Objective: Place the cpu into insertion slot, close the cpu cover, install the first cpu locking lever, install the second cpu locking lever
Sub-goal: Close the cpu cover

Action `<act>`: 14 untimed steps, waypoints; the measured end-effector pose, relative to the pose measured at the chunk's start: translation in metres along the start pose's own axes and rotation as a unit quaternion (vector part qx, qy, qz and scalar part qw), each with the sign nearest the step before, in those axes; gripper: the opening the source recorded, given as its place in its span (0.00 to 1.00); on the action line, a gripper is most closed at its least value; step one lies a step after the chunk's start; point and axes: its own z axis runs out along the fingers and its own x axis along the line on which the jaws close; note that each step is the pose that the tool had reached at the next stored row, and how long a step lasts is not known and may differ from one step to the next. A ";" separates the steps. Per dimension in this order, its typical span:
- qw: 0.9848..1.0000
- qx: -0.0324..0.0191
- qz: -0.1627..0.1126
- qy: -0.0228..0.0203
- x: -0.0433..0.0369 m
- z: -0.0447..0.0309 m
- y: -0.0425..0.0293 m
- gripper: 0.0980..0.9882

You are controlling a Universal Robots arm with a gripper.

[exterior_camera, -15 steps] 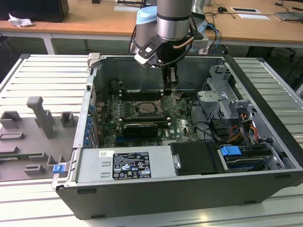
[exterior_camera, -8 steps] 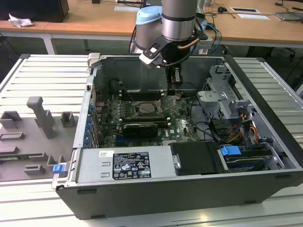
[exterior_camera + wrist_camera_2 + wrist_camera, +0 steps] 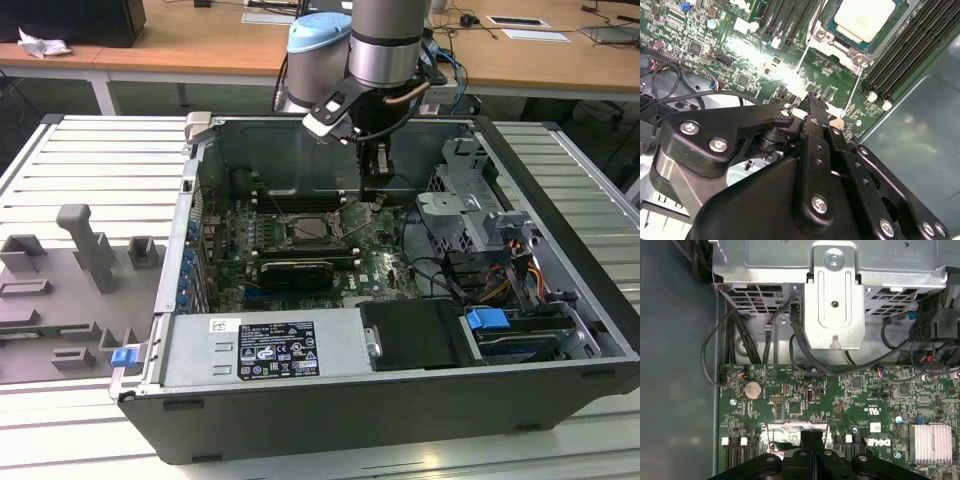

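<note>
My gripper (image 3: 373,200) hangs down into the open computer case (image 3: 560,300) in the upper middle of the exterior view. It is low over the green board (image 3: 395,268), just to the exterior view's right of the insertion slot (image 3: 312,230). In both wrist views my two black fingers (image 3: 815,130) are pressed together, and I see nothing between them. I cannot tell if the tips of my gripper (image 3: 812,100) touch the board or stop just above it. The cpu (image 3: 865,20) is not in my grip. In the second wrist view it lies flat in the slot with its pale top up, a little way from my fingertips. The cpu cover (image 3: 856,59) looks like a silvery frame swung open, away from the cpu. Long black memory slots (image 3: 910,50) run beside the cpu. In the first wrist view my gripper (image 3: 812,440) points at the green board, with a shiny metal bracket (image 3: 835,305) past it.
</note>
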 end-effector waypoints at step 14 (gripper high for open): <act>1.000 0.000 0.000 0.000 0.0002 0.0056 0.0129 0.01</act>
